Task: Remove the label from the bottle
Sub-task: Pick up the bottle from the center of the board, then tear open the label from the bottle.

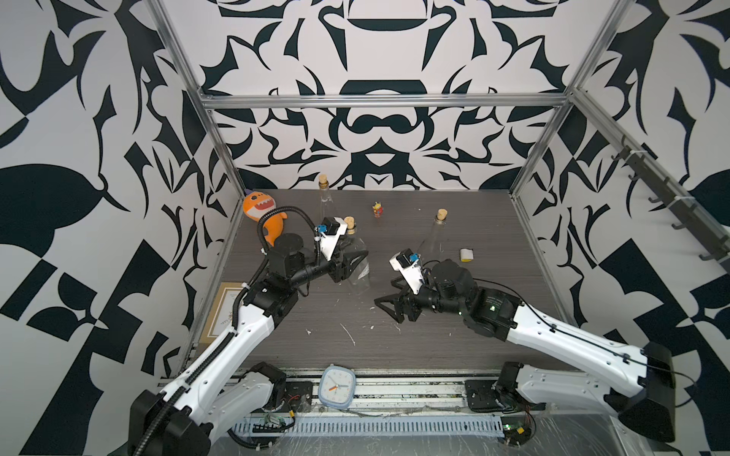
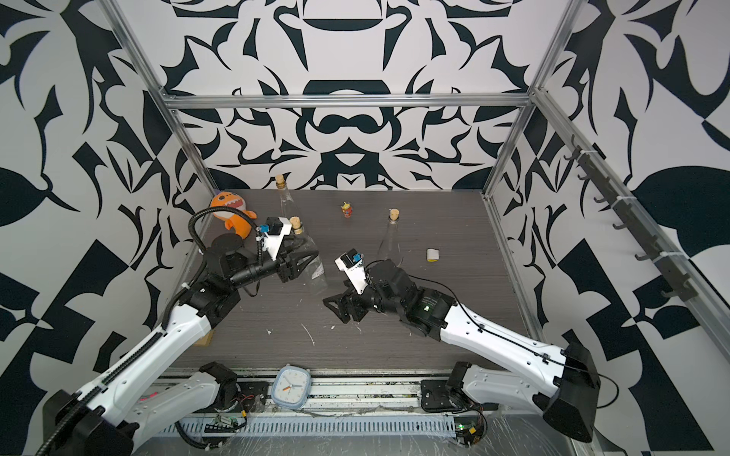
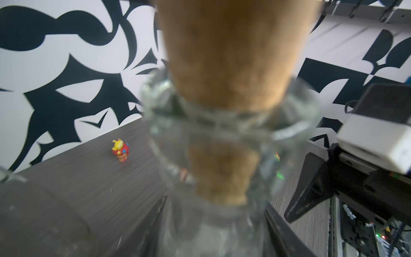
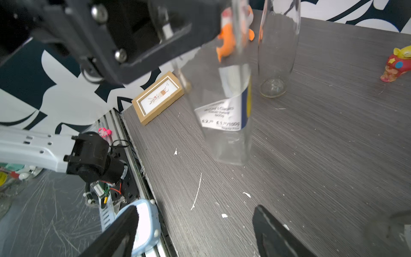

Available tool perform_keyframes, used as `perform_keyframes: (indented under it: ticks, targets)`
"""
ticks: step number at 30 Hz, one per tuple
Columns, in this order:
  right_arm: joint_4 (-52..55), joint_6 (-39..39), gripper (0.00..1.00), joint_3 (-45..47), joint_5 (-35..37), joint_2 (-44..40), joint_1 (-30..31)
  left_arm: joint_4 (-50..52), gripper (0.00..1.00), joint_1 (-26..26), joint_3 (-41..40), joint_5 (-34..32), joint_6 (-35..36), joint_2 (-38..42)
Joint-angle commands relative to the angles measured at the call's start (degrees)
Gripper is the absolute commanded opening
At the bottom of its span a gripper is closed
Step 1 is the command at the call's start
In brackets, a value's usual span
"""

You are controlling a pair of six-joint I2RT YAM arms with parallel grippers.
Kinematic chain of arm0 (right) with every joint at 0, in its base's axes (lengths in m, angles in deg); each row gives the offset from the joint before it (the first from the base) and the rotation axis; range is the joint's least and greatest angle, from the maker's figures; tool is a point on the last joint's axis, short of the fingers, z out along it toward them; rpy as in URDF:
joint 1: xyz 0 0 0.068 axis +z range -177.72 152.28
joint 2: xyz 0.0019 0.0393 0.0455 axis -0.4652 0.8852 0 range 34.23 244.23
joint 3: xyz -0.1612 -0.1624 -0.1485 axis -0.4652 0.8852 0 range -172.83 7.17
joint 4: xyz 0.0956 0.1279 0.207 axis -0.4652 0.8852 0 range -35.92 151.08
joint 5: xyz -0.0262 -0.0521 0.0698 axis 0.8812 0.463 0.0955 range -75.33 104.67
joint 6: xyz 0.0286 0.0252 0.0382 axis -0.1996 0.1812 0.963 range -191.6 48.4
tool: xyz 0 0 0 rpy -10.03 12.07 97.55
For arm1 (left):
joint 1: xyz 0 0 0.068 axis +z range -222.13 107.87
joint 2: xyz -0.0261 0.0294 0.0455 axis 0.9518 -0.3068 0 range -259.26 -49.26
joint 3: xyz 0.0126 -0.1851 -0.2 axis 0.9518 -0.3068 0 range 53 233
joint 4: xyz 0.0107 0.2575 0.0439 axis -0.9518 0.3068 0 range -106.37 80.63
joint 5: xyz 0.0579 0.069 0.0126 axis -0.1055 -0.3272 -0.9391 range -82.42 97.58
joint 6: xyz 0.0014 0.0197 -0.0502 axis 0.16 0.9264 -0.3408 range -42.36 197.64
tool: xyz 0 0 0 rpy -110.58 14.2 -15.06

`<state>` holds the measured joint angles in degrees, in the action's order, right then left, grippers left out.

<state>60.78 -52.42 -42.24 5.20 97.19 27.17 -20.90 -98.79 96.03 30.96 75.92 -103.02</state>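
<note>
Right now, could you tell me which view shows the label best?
The right wrist view: the label faces it, print readable. Both top views show the bottle but barely any label; the left wrist view shows only its cork and neck.

We see a clear, corked glass bottle [image 1: 361,282] upright on the desk [image 1: 434,335], its white, blue-edged label [image 4: 224,111] still attached.

Left pincer [image 1: 356,263] clamped, right pincer [image 1: 386,312] spread wide, angled downward
</note>
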Motion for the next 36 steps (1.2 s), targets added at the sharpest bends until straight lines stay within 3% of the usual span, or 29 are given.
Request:
perform_keyframes:
  ticks: [1,6,16,25,36]
  targets:
    - [-9.52,5.9,0.83,1.18,6.26,0.83,1.63,3.61,0.0,-0.24,-2.27,-8.85,-1.47,5.73]
    - [-16.49,9.68,0.8,2.3,8.59,4.41,4.29,4.85,0.0,-0.32,-5.41,-14.49,-2.61,11.56]
    - [-26.17,18.07,0.7,2.6,13.25,11.61,6.4,4.82,0.0,-0.31,-7.72,-15.97,-1.62,14.26]
    - [-28.2,20.16,0.58,-0.56,13.11,17.58,7.67,3.74,0.0,-0.28,-8.23,-14.83,-1.18,14.47]
    - [-31.04,19.8,0.57,-2.15,11.85,19.84,9.0,3.66,0.0,-0.33,-8.55,-14.66,-0.99,14.31]
